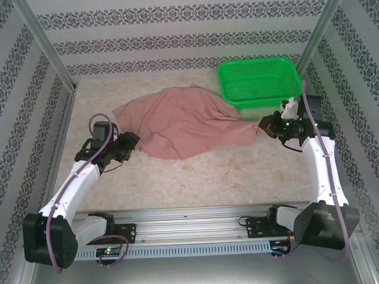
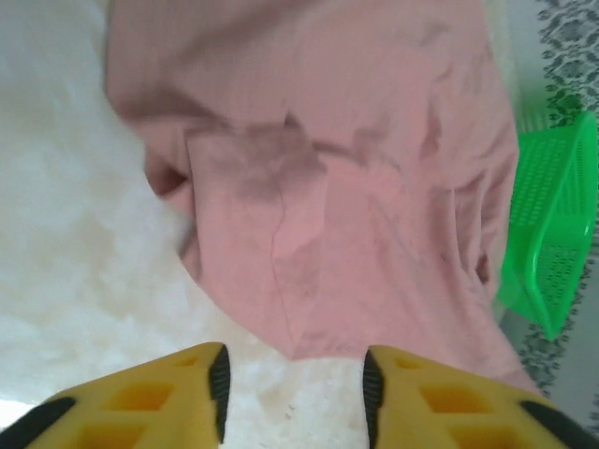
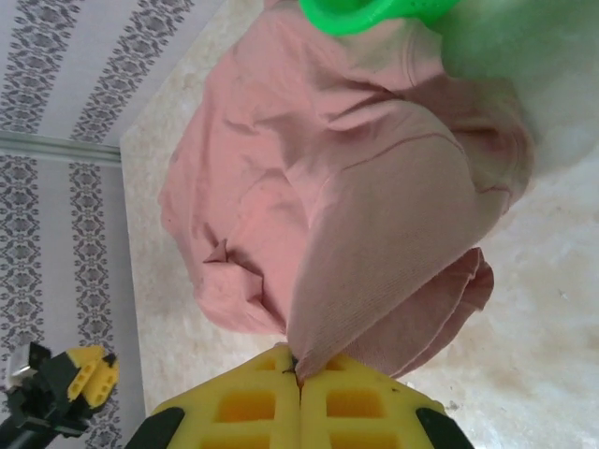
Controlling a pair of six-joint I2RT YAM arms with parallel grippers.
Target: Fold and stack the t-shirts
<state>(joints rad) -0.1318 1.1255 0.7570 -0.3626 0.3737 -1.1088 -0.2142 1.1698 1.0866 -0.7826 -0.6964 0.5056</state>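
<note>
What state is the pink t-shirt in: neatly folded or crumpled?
Crumpled, not folded: the t-shirt lies in an uneven, wrinkled heap, one edge pinched in the right hand.

The t-shirt is seen as soft, matt, salmon-pink cloth with a fine knit and stitched seams. The basket is moulded from glossy green plastic mesh. The bench is faced in a pale, mottled, matt surface. The fingers of the left claw are formed of smooth yellow plastic, edged in black. The base rail is made of ribbed bare metal.
</note>
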